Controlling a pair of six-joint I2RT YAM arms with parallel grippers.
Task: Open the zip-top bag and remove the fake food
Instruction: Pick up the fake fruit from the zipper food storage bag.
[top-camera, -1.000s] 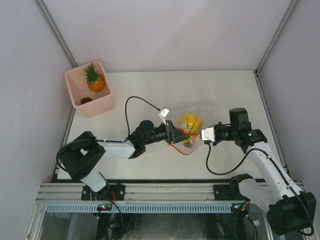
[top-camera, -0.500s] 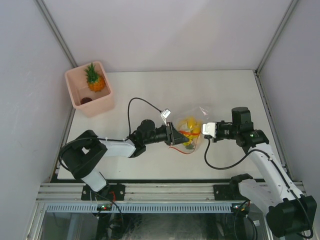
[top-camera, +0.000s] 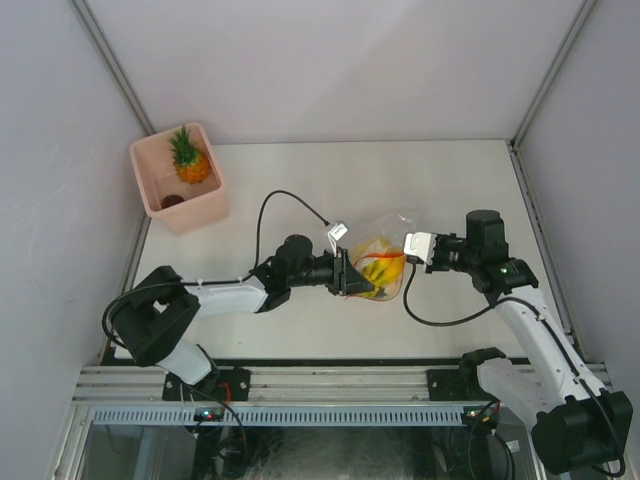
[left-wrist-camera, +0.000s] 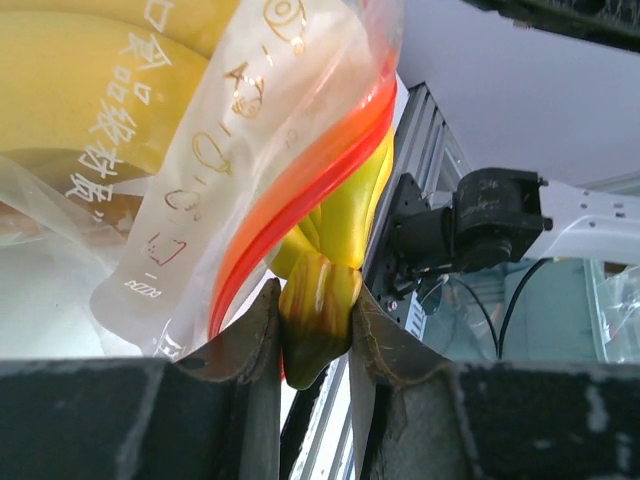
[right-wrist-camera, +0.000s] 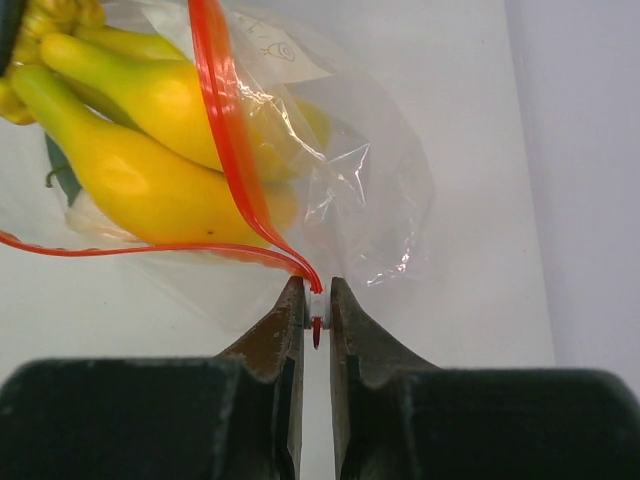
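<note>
The clear zip-top bag (top-camera: 392, 262) with its red-orange zip strip (right-wrist-camera: 232, 150) lies at the table's middle, its mouth open. My left gripper (top-camera: 352, 276) is shut on the stem end of the yellow banana bunch (left-wrist-camera: 318, 300), which sits in the bag's mouth (top-camera: 378, 270). My right gripper (top-camera: 412, 250) is shut on the bag's zip slider (right-wrist-camera: 316, 305) at the corner of the strip. The bananas (right-wrist-camera: 140, 150) fill the bag in the right wrist view. The orange pineapple (top-camera: 189, 160) with green top stands in the pink bin (top-camera: 205, 205).
The pink square bin stands at the far left corner and holds a small dark bit (top-camera: 171, 200) beside the pineapple. Grey walls close the table on three sides. The left arm's cable (top-camera: 285, 200) loops above the table.
My left gripper has shifted slightly in the bag's mouth, still closed on the banana stem. The right gripper has shifted slightly toward the far wall, holding the bag's corner.
</note>
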